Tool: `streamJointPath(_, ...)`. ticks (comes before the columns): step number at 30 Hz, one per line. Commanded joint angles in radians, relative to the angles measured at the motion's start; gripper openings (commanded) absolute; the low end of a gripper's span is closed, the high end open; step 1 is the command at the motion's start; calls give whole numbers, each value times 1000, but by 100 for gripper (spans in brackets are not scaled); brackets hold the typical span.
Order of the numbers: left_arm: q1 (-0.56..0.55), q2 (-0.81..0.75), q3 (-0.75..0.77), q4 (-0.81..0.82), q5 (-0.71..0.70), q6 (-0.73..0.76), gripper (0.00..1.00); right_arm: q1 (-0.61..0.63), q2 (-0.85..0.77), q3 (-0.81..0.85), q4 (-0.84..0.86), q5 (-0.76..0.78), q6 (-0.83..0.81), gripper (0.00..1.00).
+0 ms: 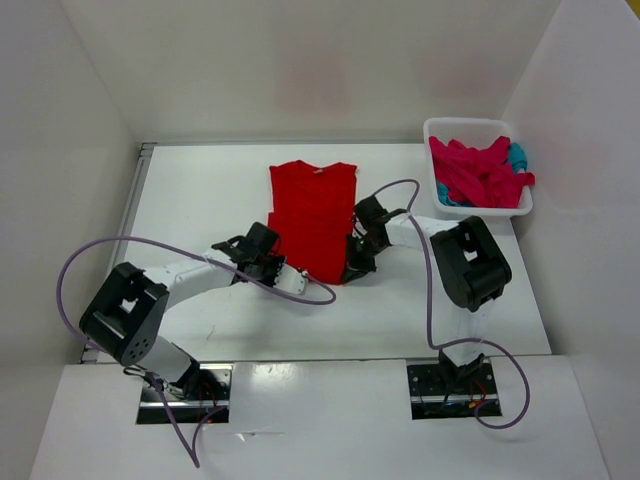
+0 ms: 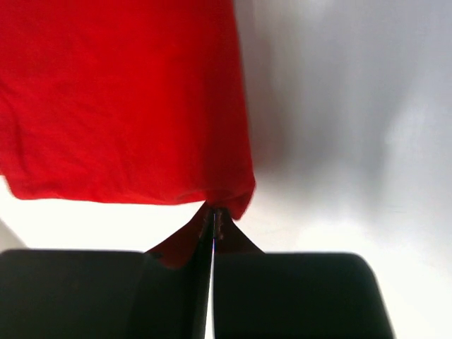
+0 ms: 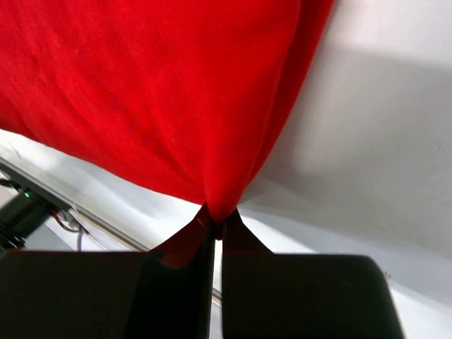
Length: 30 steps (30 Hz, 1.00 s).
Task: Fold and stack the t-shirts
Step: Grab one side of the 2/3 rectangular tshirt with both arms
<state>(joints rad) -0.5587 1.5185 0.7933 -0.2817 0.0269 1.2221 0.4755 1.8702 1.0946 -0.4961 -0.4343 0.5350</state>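
Lying smooth, red t-shirt (image 1: 312, 205), sleeves seemingly tucked under

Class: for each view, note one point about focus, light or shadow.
Top external: even soft light, sharp, faint shadows on the table. Left wrist: the red t-shirt looks soft, grey shadow to its right; the left gripper is a dark blur. Right wrist: the right gripper is equally dark and blurred, shadow beside the shirt.

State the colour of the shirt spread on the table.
The shirt is plain bright red, clearest in the top external view.
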Motion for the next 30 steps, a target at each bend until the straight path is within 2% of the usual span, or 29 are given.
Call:
streamJointPath(1, -53, -58, 5, -141, 7, -91, 0, 12, -60, -47, -74, -23, -65, 0)
streamJointPath(7, -167, -83, 44, -339, 39, -272, 0, 34, -218, -110, -206, -34, -86, 0)
streamJointPath(11, -190, -121, 55, -428, 57, -344, 0, 71, -298, -110, -283, -43, -86, 0)
streamJointPath(17, -190, -196, 208, -675, 159, -392, 0, 94, -453, -73, -469, -43, -76, 0)
streamJointPath(21, -176, -187, 331, -726, 232, -392, 0, 94, -505, 17, -559, -43, -57, 0)
streamJointPath(26, -104, -109, 483, -726, 332, -401, 0, 83, -470, 91, -570, -72, -47, 0)
streamJointPath(30, -80, -31, 527, -712, 272, -437, 0, 23, -422, 111, -559, -81, -85, 0)
